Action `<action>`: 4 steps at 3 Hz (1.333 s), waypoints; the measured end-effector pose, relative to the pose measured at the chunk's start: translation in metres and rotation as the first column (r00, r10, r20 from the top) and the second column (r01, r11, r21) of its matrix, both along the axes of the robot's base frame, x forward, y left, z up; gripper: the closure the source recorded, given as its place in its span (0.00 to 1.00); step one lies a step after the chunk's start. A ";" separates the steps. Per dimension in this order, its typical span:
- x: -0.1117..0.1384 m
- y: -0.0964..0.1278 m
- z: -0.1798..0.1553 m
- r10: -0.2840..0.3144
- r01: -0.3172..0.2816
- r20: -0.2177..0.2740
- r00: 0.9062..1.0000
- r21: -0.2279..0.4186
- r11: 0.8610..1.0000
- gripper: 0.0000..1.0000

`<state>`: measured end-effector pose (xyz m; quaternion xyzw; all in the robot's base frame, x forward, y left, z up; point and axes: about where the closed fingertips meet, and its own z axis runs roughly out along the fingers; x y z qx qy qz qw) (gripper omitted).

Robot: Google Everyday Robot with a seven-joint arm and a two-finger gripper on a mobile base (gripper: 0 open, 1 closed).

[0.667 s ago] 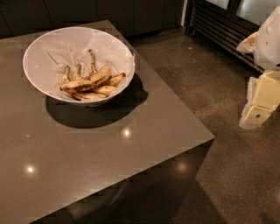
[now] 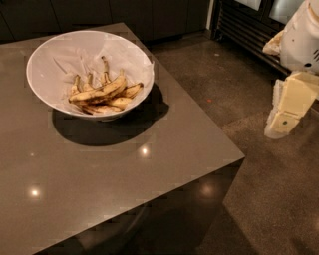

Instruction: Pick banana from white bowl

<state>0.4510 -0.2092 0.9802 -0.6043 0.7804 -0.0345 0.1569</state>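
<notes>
Gripper (image 2: pixel 283 118) sits far out to the right of the white bowl (image 2: pixel 36 79), well apart from it and beyond the table edge, hanging over the floor (image 2: pixel 259 199). It shows as a cream block pointing downward below the white arm casing (image 2: pixel 301 40), which comes in from the corner up and to the right of the bowl. I cannot tell whether it is open or closed from this angle, and I see nothing held in it. The bowl stands on the grey table (image 2: pixel 124 194), toward the table's far left part, and casts a dark shadow on the surface just in front of and to the right of itself. Crumpled white paper (image 2: pixel 75 55) lines the inside of the bowl. The bananas (image 2: pixel 102 92) lie in a small heap at the bottom of the bowl, on the side nearest me, touching one another, their skins yellow with brown speckles. One banana rests across the top of the heap, and a few stems stick upward toward the bowl's far wall. Behind the bowl I see dark cabinet fronts (image 2: pixel 99 12), and far to the right of the bowl, past the table, a dark slatted panel (image 2: pixel 244 27) runs along the wall.
</notes>
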 end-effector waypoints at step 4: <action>0.078 0.051 0.016 0.105 -0.105 0.052 0.993 0.008 0.994 0.00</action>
